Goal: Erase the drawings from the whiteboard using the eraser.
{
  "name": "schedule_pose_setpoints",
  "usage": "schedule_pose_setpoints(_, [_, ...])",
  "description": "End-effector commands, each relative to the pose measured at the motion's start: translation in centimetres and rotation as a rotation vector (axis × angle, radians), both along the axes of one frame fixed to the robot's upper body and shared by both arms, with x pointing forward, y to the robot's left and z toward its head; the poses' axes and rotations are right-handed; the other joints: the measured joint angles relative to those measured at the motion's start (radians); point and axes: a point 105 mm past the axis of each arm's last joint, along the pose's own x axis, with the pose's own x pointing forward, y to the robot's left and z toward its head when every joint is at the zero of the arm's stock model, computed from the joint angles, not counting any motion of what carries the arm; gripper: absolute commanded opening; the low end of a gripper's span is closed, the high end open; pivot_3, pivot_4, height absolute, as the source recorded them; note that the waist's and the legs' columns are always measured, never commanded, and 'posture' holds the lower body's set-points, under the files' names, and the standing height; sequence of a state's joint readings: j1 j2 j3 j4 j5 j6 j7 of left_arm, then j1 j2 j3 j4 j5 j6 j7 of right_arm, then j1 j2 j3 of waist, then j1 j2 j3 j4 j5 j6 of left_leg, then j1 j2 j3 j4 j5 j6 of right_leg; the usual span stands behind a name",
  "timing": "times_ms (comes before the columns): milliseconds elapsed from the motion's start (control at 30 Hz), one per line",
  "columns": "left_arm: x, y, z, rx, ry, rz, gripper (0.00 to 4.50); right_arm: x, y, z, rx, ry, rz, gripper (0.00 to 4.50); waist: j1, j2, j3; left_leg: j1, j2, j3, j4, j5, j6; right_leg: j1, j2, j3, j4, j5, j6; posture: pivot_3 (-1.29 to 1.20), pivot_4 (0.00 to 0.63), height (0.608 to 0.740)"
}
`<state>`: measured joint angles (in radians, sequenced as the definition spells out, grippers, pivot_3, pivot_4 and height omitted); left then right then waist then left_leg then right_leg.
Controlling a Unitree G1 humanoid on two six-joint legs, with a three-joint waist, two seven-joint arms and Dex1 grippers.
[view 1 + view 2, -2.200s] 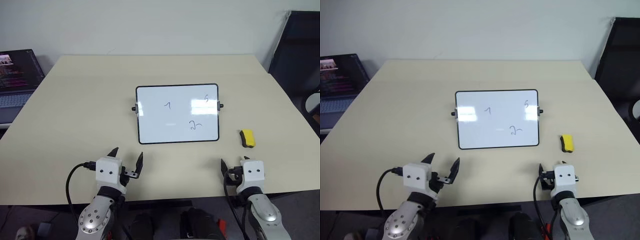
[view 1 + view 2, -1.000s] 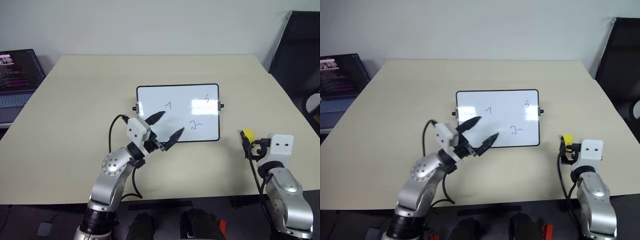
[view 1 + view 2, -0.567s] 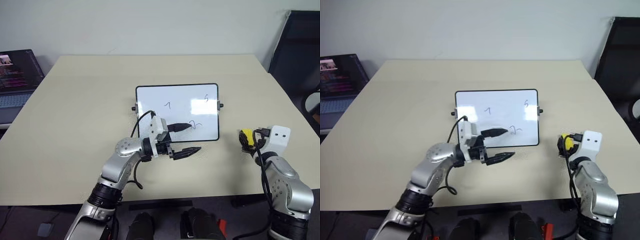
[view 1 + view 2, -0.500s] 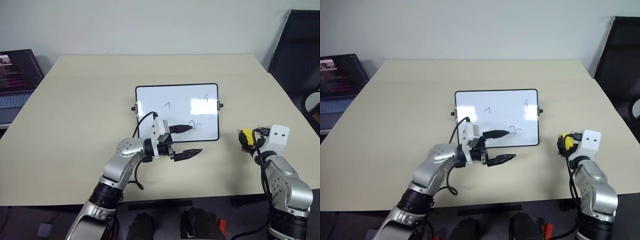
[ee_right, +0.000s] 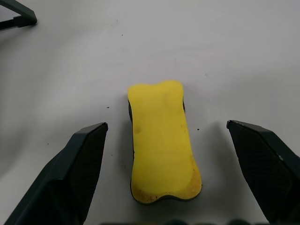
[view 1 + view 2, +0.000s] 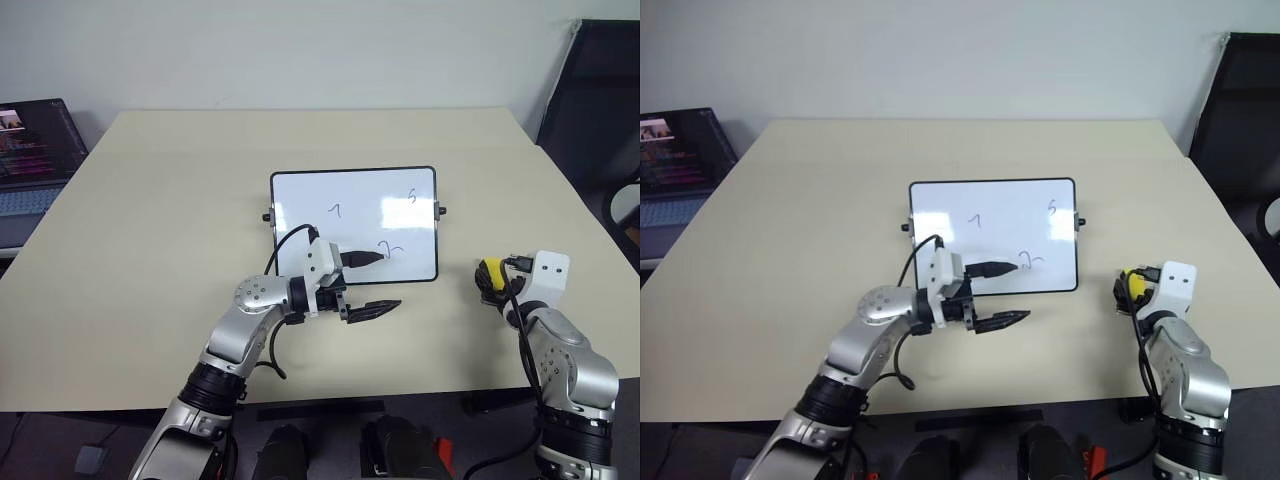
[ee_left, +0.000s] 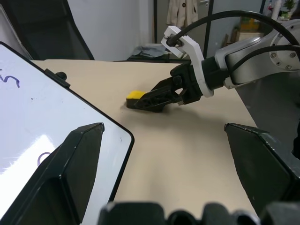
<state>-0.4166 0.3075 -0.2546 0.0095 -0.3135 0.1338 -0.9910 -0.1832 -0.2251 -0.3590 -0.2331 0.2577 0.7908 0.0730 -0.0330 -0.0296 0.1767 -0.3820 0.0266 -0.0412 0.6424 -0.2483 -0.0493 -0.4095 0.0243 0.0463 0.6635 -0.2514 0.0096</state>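
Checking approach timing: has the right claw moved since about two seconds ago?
Yes. The right claw was at the table's near edge, short of the eraser; now it has gone forward and sits open, straddling the eraser, which has not moved beside the whiteboard.

Our left end effector (image 6: pixel 375 283) reaches level across toward our right, fingers spread wide. Our right end effector (image 5: pixel 166 173) tilts forward and down, its fingers (image 5: pixel 77 164) spread wide apart.
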Motion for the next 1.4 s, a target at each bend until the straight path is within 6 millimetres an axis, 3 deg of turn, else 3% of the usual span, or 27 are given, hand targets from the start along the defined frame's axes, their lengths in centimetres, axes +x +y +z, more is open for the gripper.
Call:
schedule_pose_setpoints(33, [0.1,0.2,1.2,-0.028,-0.053,0.016,4.5,0.3,0.0,1.2,0.005,-0.052,0.002,4.47,0.0,0.0,0.0,0.0,0.0,0.0,0.0,0.0,0.0,0.0,0.0,0.0,0.0,0.0,0.0,0.0,0.15,0.74])
schedule_pose_setpoints(200, [0.1,0.2,1.3,-0.028,-0.055,0.018,4.5,0.3,-0.3,1.1,0.019,-0.049,-0.013,4.47,0.0,0.0,0.0,0.0,0.0,0.0,0.0,0.0,0.0,0.0,0.0,0.0,0.0,0.0,0.0,0.0,0.15,0.74])
schedule_pose_setpoints(300, [0.3,0.4,1.2,-0.023,-0.058,0.027,4.5,0.3,-0.5,1.2,0.019,-0.058,-0.02,3.92,0.0,0.0,0.0,0.0,0.0,0.0,0.0,0.0,0.0,0.0,0.0,0.0,0.0,0.0,0.0,0.0,0.15,0.74])
schedule_pose_setpoints(567, [0.4,0.7,1.2,-0.021,-0.057,0.034,4.5,0.3,-0.7,1.3,0.015,-0.067,-0.026,1.12,0.0,0.0,0.0,0.0,0.0,0.0,0.0,0.0,0.0,0.0,0.0,0.0,0.0,0.0,0.0,0.0,0.15,0.74])
schedule_pose_setpoints(833, [0.5,0.7,1.2,-0.023,-0.057,0.035,4.5,0.4,-1.0,1.4,-0.008,-0.064,-0.042,1.1,0.0,0.0,0.0,0.0,0.0,0.0,0.0,0.0,0.0,0.0,0.0,0.0,0.0,0.0,0.0,0.0,0.15,0.74])
schedule_pose_setpoints(1000, [1.7,1.3,1.5,-0.014,-0.098,0.113,4.5,0.8,-0.7,3.1,-0.05,-0.148,-0.045,1.1,0.0,0.0,0.0,0.0,0.0,0.0,0.0,0.0,0.0,0.0,0.0,0.0,0.0,0.0,0.0,0.0,0.15,0.74])
schedule_pose_setpoints(1233, [4.6,3.1,1.5,0.013,-0.169,0.367,4.5,1.5,2.1,6.1,-0.131,-0.312,0.035,1.1,-0.001,0.0,0.0,0.0,0.0,0.0,-0.001,0.0,0.0,-0.001,0.0,0.0,0.0,0.0,0.0,0.0,0.15,0.74])
schedule_pose_setpoints(1400, [5.2,3.7,1.1,0.045,-0.181,0.424,4.5,1.9,3.8,8.0,-0.172,-0.41,0.094,1.1,0.001,0.0,0.0,-0.001,0.0,0.0,-0.001,0.0,0.0,-0.001,0.0,0.0,-0.001,0.0,0.0,0.0,0.15,0.74])
